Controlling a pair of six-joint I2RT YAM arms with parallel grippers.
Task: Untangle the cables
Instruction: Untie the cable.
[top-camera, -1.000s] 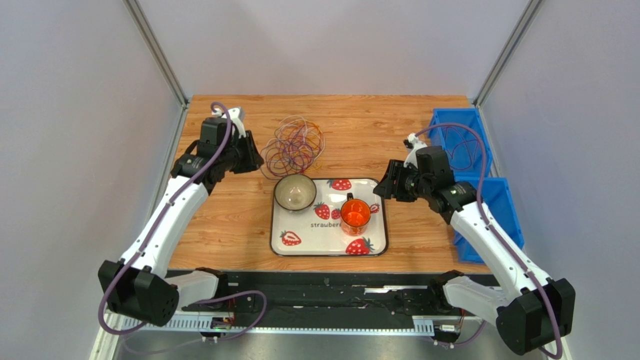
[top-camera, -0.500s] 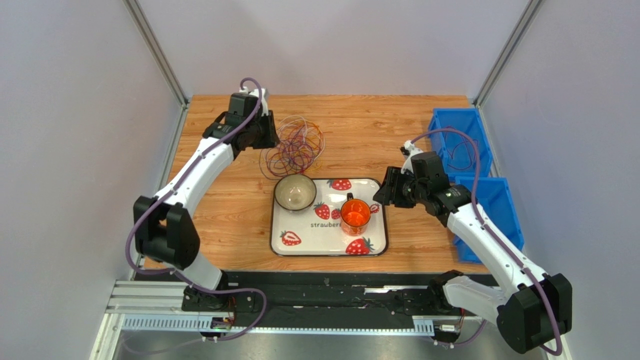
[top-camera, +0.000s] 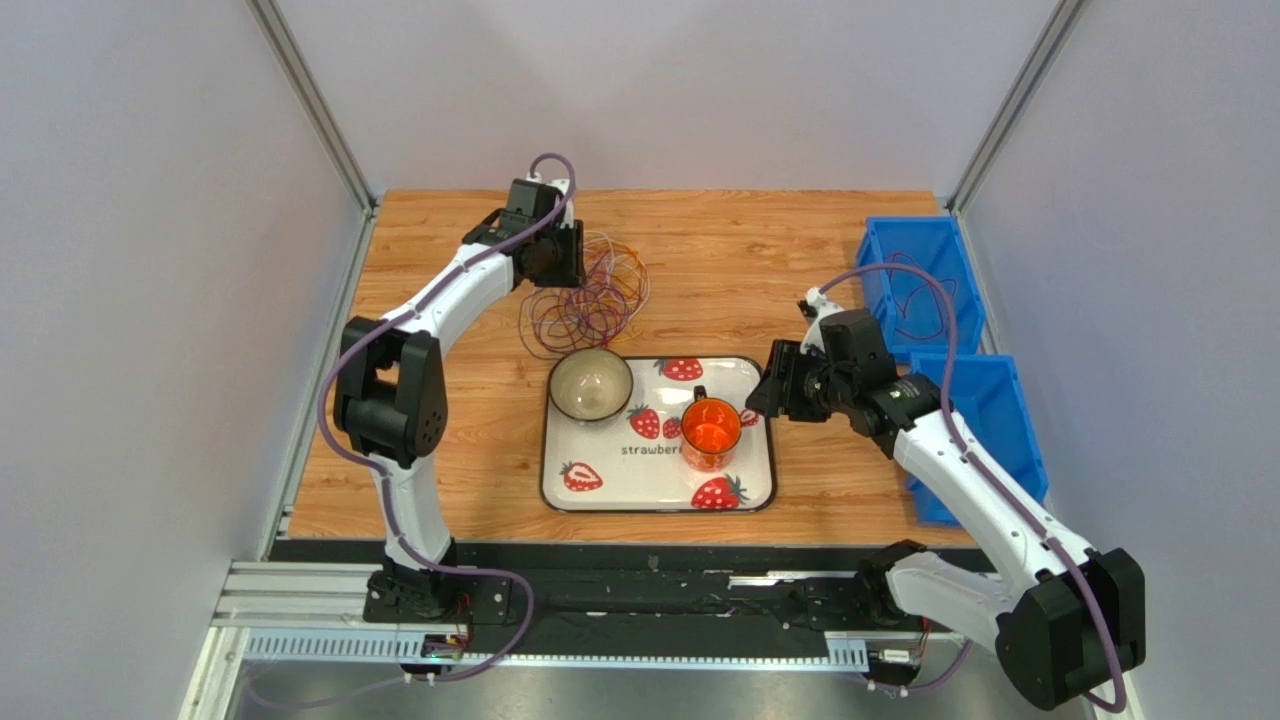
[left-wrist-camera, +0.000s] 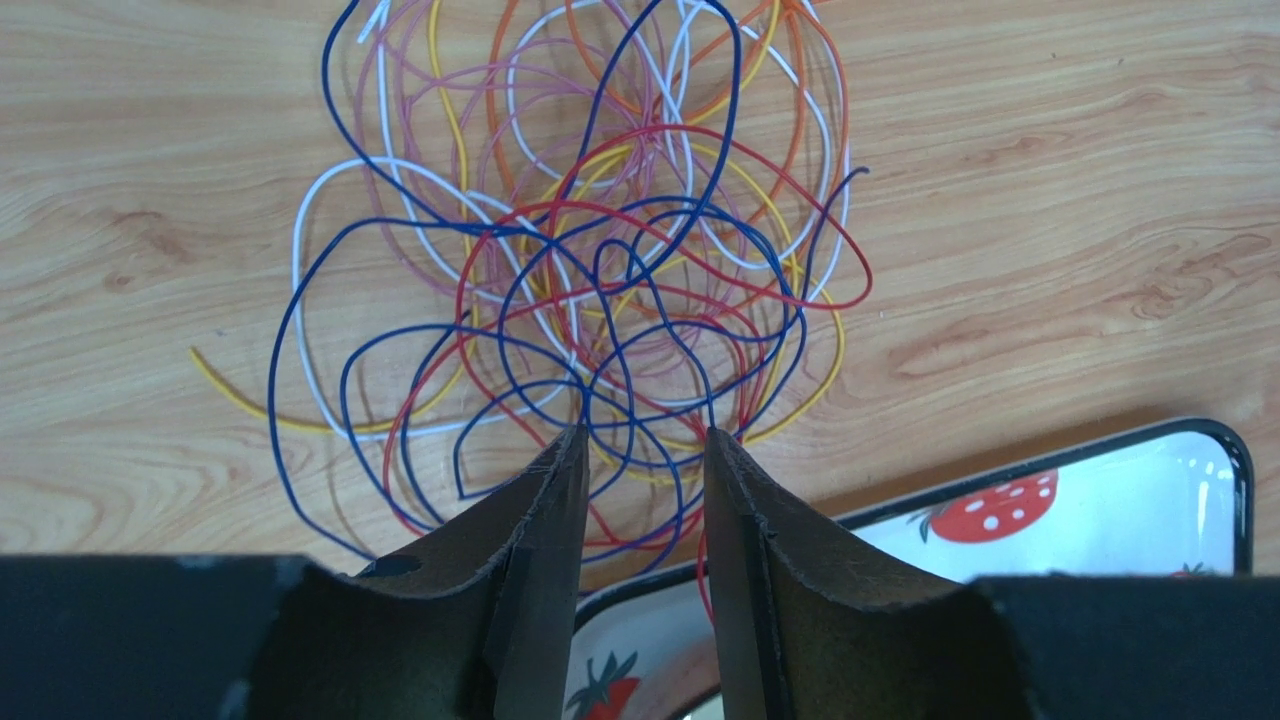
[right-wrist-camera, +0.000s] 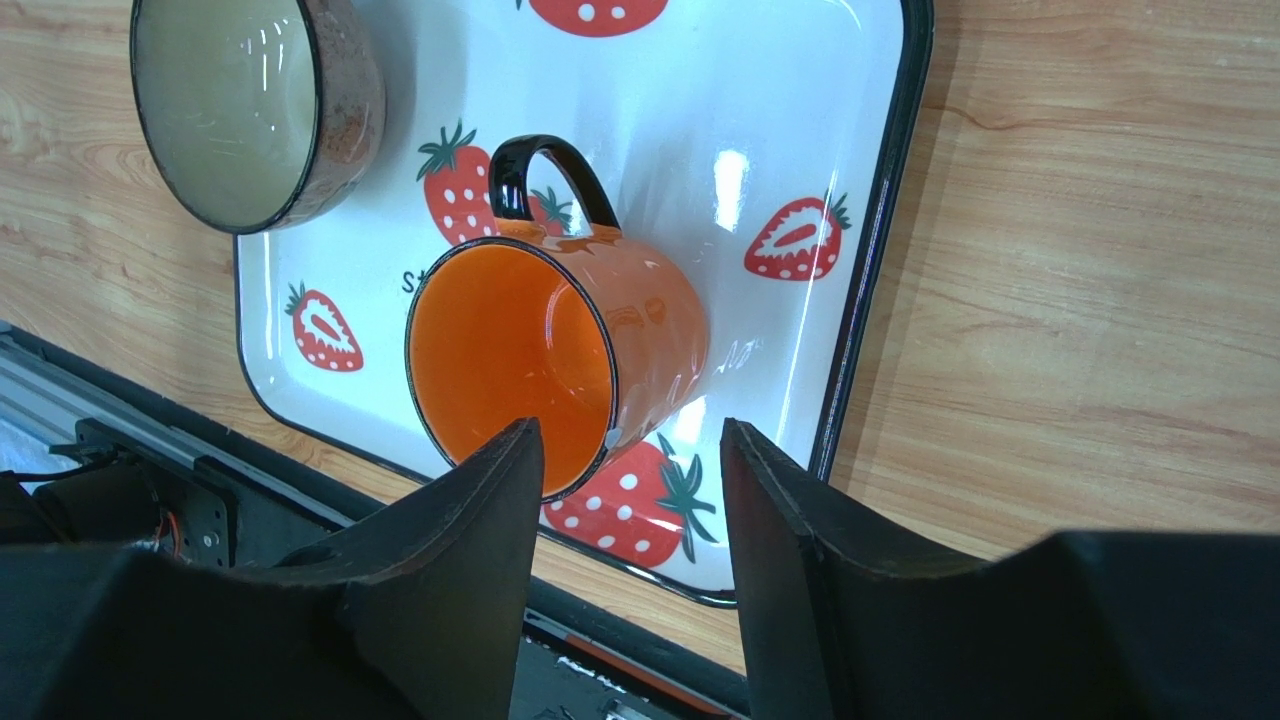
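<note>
1. A white tray (top-camera: 646, 483) with a dark rim and a red strawberry print lies flat on the wooden tabletop (top-camera: 751, 270), close to its near edge.
2. A bowl (top-camera: 589, 386), cream inside and brown outside with a dark rim, sits upright in the tray's far left corner.
3. An orange mug (top-camera: 711, 429) with a black handle stands upright on the tray's right half, apart from the bowl, its handle toward the tray's far edge.
4. Two blue bins stand well to the right of the tray at the tabletop's edge, one (top-camera: 902, 240) farther back and one (top-camera: 1004, 413) level with the tray.
5. Plain grey walls stand beyond the tray on three sides.
</note>
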